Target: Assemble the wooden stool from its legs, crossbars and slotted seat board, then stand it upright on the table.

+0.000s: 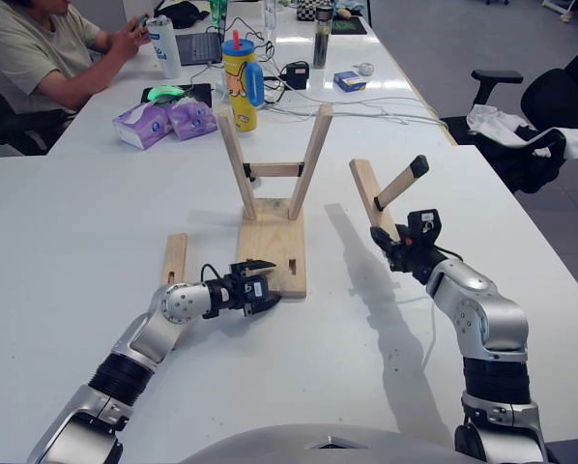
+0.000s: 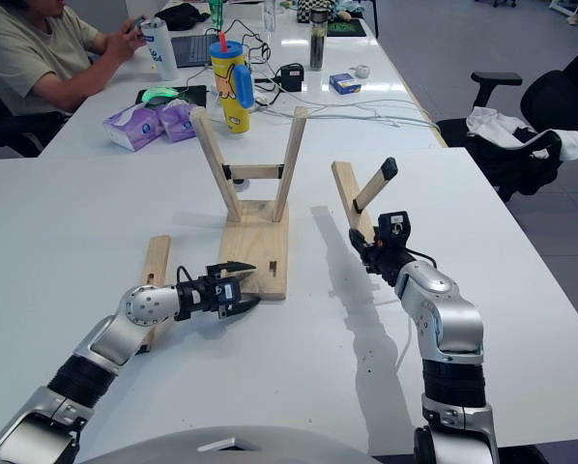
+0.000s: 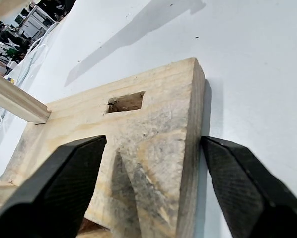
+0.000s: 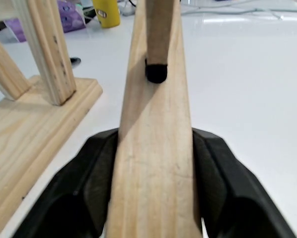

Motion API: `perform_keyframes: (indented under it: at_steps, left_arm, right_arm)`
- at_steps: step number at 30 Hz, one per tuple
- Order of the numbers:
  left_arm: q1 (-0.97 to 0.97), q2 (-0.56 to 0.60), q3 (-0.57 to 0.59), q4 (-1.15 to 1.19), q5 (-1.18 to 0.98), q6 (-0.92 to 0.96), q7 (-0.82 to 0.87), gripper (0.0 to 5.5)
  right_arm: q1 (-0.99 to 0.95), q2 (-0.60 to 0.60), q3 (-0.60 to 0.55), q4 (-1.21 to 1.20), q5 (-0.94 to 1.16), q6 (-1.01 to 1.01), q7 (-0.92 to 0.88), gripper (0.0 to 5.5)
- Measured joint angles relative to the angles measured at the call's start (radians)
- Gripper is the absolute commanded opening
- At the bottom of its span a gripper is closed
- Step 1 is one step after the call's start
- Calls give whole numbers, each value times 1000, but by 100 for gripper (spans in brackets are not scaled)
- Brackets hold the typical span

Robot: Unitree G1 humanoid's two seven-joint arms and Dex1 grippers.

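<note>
Left wrist view sits right over the left claw (image 3: 153, 144). Its two black fingers (image 3: 64, 188) are spread, one above the top face of the seat board (image 3: 89, 114) and the other down beside the board's edge over the white table (image 3: 248, 74). A sliver of gap shows there, so it grips nothing. Just past the fingertips a rectangular slot (image 3: 125, 101) is cut into the board, whose far end is in view.

From the head, the board lies flat ahead of that claw with two upright legs (image 1: 236, 159) planted at its far end and joined by a short crossbar (image 1: 276, 170). A loose leg (image 1: 175, 259) lies flat beside the left forearm, its near end hidden by the arm.

The right claw (image 1: 390, 246) is clenched on the near end of the held leg (image 4: 156, 148), with a pad pressed to each side. The leg runs away from the claw, well to the side of the board. A slanted bar (image 1: 402, 182) rises from it, black at the joint and at the free tip. I cannot tell whether the leg's far end touches the table.

Far beyond both claws stand purple tissue packs (image 1: 163, 121), a yellow cup (image 1: 239, 87), a dark bottle (image 1: 322, 39) and a small blue box (image 1: 349, 81). Their printing is too small to read.
</note>
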Motion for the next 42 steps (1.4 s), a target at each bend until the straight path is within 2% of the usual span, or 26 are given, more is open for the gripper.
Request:
perform_keyframes:
  at_steps: [6, 8, 12, 17, 22, 25, 29, 33, 42]
  left_arm:
    - [1, -48, 79, -43, -118, 46, 22, 354]
    - [1, -73, 134, -100, -235, 107, 12, 354]
    - [-6, -123, 282, -240, -581, 360, -5, 354]
    - [-76, -141, 468, -280, -1067, 704, 23, 428]
    - [-154, -134, 587, -239, -1473, 959, 69, 503]
    - [-228, -111, 638, -195, -1683, 1089, 126, 519]
    - [-296, -95, 648, -156, -1792, 1167, 178, 519]
    - [-306, -93, 640, -150, -1807, 1201, 189, 519]
    - [-306, -85, 639, -182, -1818, 1232, 192, 383]
  right_arm:
    - [-49, 29, -85, -15, 69, -109, 4, 207]
    - [-96, 39, -111, -42, 121, -129, 14, 207]
    - [-204, 49, -138, -80, 315, -79, 63, 207]
    - [-237, 39, -140, -52, 592, 105, 185, 207]
    - [-241, -13, -121, -13, 781, 273, 306, 207]
    - [-264, -75, -76, 4, 864, 376, 411, 207]
    - [-277, -128, -57, 21, 923, 426, 492, 207]
    - [-277, -167, -32, 34, 925, 447, 534, 207]
    - [-277, -201, 14, 45, 913, 458, 584, 207]
